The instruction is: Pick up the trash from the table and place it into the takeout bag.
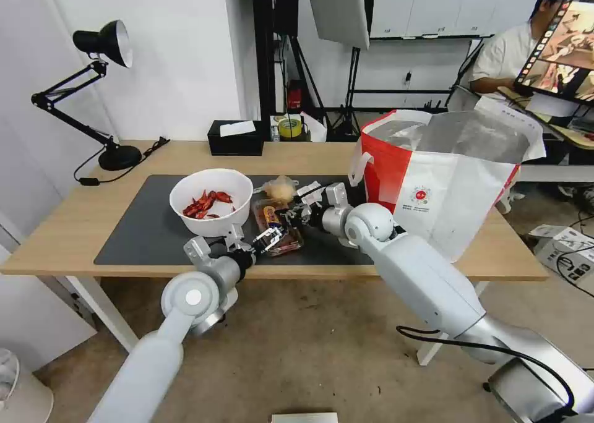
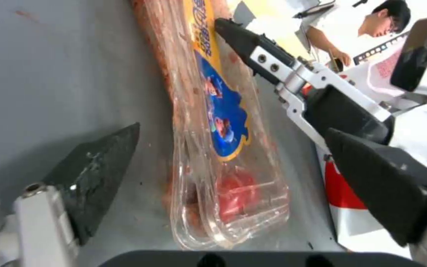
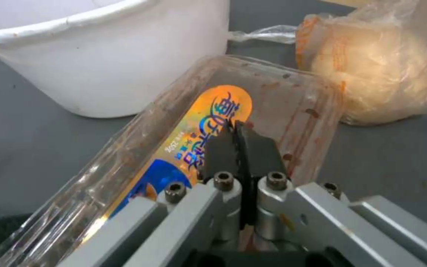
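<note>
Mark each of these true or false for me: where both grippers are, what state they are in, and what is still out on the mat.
1. The left gripper is open, its fingers either side of the near end of the clear hinged tray. True.
2. The right gripper is wide open above the white bowl. False: its fingers are pressed together over the tray's label, beside the bowl.
3. The white bowl still holds red shells. True.
4. The takeout bag lies flat on the floor. False: it stands open on the table, on the robot's right.
5. The small clear bag of yellowish stuff is inside the takeout bag. False: it lies on the mat behind the tray.
</note>
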Robot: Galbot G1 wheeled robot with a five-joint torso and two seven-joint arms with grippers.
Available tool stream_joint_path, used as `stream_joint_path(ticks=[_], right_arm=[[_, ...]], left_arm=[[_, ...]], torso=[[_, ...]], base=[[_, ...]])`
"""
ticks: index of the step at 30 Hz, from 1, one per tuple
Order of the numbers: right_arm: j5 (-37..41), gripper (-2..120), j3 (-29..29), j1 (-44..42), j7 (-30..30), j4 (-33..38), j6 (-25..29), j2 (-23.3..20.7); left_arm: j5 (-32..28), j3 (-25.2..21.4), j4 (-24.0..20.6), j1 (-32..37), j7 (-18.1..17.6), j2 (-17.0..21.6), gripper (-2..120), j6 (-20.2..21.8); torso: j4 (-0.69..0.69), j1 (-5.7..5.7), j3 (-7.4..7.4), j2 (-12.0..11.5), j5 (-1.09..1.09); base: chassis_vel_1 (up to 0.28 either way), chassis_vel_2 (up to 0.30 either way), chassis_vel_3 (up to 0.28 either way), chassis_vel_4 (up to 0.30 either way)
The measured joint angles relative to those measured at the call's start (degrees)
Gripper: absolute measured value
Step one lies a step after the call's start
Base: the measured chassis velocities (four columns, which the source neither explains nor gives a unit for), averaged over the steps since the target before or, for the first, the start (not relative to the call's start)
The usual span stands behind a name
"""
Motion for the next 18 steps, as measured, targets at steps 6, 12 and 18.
stream_joint_path(ticks=[6, 12, 18], right_arm=[[0.0, 0, 0.0, 0.0, 0.0, 0.0, 0.0, 0.0], [0.0, 0, 0.0, 0.0, 0.0, 0.0, 0.0, 0.1], [0.0, 0, 0.1, -0.2, 0.0, 0.0, 0.0, 0.1]], left_arm=[[0.2, 0.2, 0.1, 0.0, -0.3, -0.1, 81, -0.1], [0.3, 0.4, 0.2, 0.0, -0.4, 0.0, 58, -0.6], [0.4, 0.4, 0.2, 0.1, -0.4, 0.2, 38, -1.0]], torso=[[0.0, 0.0, 0.0, 0.0, 0.0], [0.0, 0.0, 0.0, 0.0, 0.0], [0.0, -0.01, 0.0, 0.0, 0.0]], base=[[0.0, 0.0, 0.0, 0.0], [0.0, 0.0, 0.0, 0.0], [0.0, 0.0, 0.0, 0.0]])
